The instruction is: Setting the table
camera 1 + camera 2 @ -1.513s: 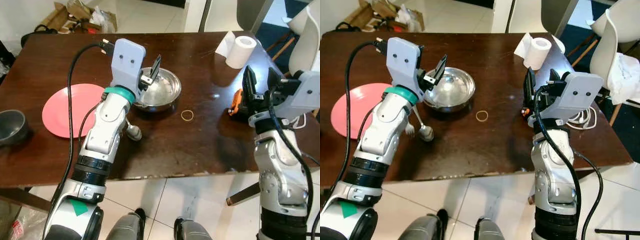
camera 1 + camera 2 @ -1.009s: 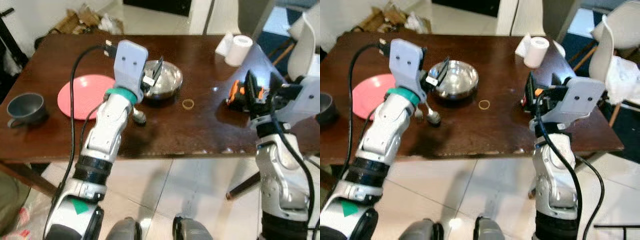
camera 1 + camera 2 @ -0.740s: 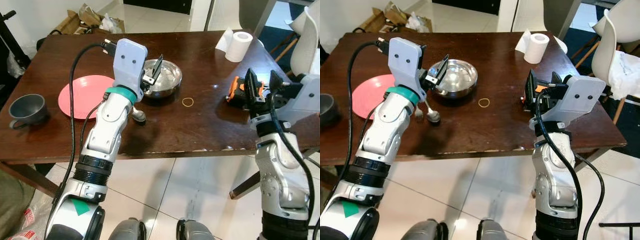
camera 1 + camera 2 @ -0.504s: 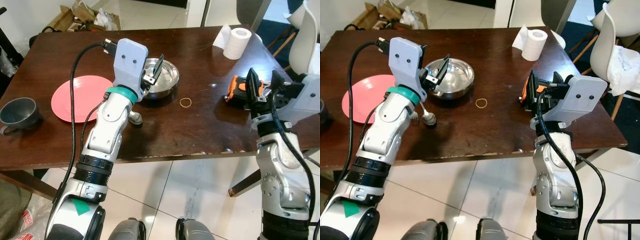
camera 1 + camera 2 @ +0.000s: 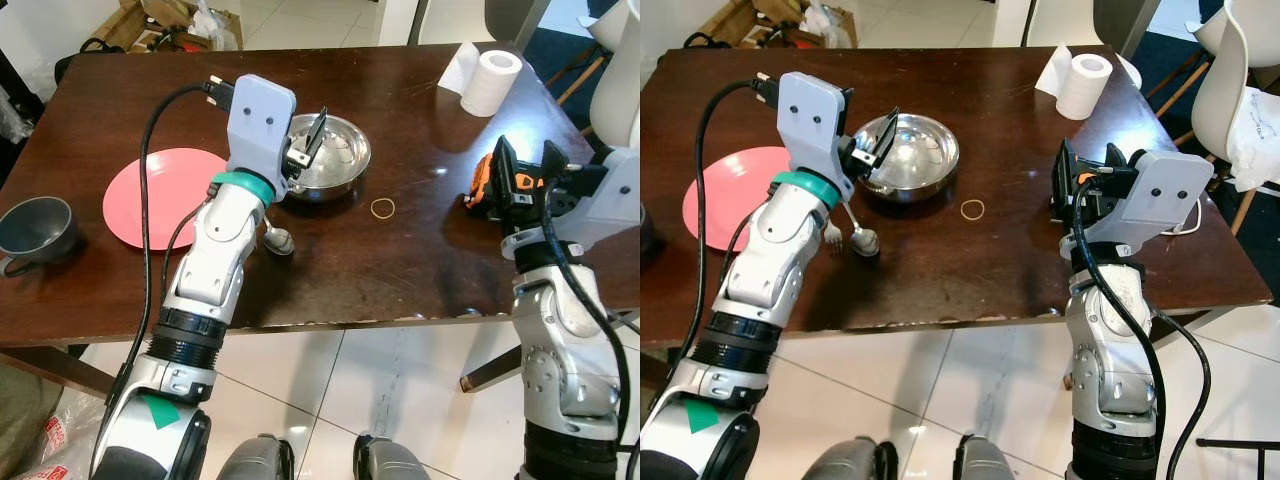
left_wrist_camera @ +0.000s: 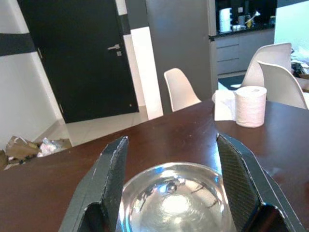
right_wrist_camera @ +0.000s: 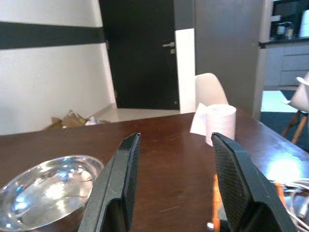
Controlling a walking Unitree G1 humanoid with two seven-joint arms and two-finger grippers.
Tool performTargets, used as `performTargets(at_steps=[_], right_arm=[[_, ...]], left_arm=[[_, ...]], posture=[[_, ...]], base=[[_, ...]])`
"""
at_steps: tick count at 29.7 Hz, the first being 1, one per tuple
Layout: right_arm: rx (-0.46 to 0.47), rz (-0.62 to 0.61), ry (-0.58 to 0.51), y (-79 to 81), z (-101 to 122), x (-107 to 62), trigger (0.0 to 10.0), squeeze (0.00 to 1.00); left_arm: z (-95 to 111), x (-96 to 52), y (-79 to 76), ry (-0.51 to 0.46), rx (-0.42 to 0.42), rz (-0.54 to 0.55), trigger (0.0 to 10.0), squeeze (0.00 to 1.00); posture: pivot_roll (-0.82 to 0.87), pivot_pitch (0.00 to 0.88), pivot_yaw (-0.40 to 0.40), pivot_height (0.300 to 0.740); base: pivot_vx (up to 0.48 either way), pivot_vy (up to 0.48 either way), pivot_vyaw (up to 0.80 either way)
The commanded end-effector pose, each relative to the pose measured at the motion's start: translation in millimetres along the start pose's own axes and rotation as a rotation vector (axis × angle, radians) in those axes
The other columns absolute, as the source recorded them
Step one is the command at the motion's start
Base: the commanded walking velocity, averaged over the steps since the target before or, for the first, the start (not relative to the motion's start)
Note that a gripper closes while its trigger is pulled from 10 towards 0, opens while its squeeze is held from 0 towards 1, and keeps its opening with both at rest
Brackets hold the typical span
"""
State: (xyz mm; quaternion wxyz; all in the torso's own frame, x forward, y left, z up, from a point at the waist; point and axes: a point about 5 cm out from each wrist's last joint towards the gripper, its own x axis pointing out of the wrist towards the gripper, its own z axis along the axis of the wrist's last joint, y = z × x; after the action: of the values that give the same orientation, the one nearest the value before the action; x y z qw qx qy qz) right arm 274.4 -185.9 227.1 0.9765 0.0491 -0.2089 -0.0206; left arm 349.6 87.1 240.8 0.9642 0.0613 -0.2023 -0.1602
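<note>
A shiny steel bowl (image 5: 336, 166) sits on the dark wooden table (image 5: 400, 260), and it also appears in the left wrist view as the steel bowl (image 6: 174, 198). A pink plate (image 5: 160, 196) lies to its left, with a grey cup (image 5: 34, 226) near the table's left edge. A spoon (image 5: 862, 241) lies at the front of the bowl, partly hidden by my left arm. My left gripper (image 5: 308, 142) hovers open over the bowl's near rim, holding nothing. My right gripper (image 5: 525, 166) hangs open and empty above the table's right side, beside an orange object (image 5: 484, 186).
A yellow rubber band (image 5: 383, 208) lies right of the bowl. A toilet roll (image 5: 497, 80) with its end hanging loose stands at the far right corner. A white chair (image 5: 1240, 90) is beyond the table's right edge. Cardboard boxes (image 5: 160, 18) lie on the floor behind.
The whole picture has shifted as the camera moved. Both arms keep the same pose with open fingers, and the things on the table stay where they were.
</note>
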Motion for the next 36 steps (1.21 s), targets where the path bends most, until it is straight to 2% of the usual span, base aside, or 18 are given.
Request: performTargets(at_steps=[1, 6, 18, 36], right_arm=[[0.001, -0.027, 0.027, -6.3, -3.5, -2.7, 10.0, 0.0], [0.004, -0.031, 0.031, -6.6, -4.1, -2.2, 10.0, 0.0], [-0.007, -0.031, 0.026, -6.7, -3.4, -2.1, 10.0, 0.0], [-0.002, -0.022, 0.003, -5.0, 0.6, -3.5, 10.0, 0.0]], left_arm=[[-3.2, 1.1, -6.1, 0.015, -0.014, -0.019, 10.0, 0.0], [-5.0, 1.2, -7.3, 0.037, -0.049, -0.028, 10.0, 0.0], [-4.9, 2.0, -7.8, 0.038, -0.046, -0.032, 10.0, 0.0], [-5.0, 2.0, -8.9, 0.037, -0.038, -0.036, 10.0, 0.0]], posture=[[-0.01, 0.0, 0.061, 0.74], [-0.01, 0.0, 0.061, 0.74], [-0.01, 0.0, 0.063, 0.74], [-0.01, 0.0, 0.062, 0.74]], base=[[0.0, 0.0, -0.8], [0.0, 0.0, -0.8], [0.0, 0.0, -0.8], [0.0, 0.0, 0.0]])
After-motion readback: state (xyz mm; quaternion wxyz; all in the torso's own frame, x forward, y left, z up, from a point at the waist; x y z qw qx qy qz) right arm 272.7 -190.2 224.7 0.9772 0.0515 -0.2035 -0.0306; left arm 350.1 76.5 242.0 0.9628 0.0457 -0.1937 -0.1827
